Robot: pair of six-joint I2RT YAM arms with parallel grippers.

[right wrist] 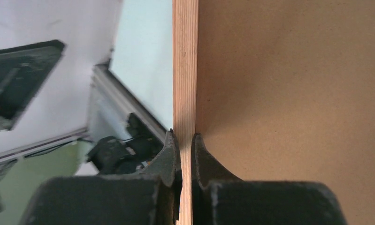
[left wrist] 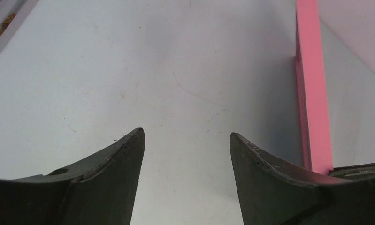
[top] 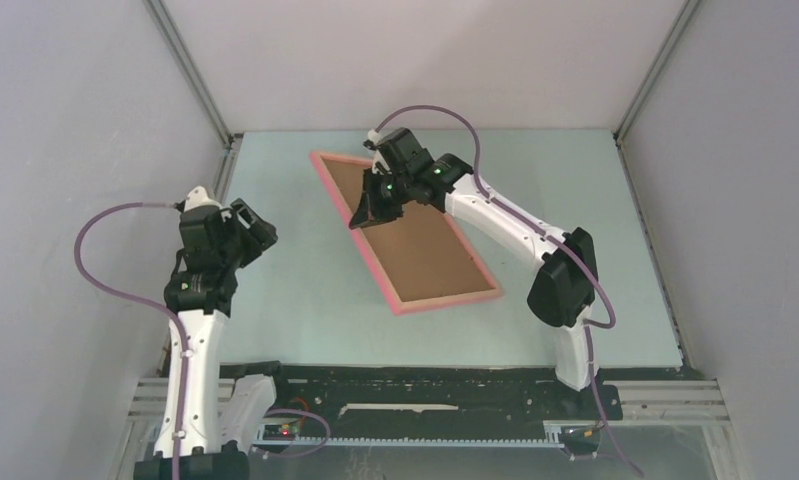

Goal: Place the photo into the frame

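The frame (top: 445, 301), a thin salmon-pink rectangle, is held tilted over the pale table with a brown cardboard sheet (top: 425, 245) filling its middle. My right gripper (top: 363, 216) is at its left long side. In the right wrist view this gripper (right wrist: 184, 138) is shut on the frame's light wooden rail (right wrist: 185, 70), with the brown sheet (right wrist: 288, 93) to its right. My left gripper (top: 260, 232) hovers left of the frame. It stands open (left wrist: 186, 136) over bare table, with a pink frame rail (left wrist: 313, 93) off to its right. The photo is hidden from every view.
Grey walls enclose the table on the left, back and right, with metal rails (top: 190, 75) along the corners. A black strip and the arm bases (top: 425, 385) line the near edge. Purple cables (top: 105, 275) loop from both arms.
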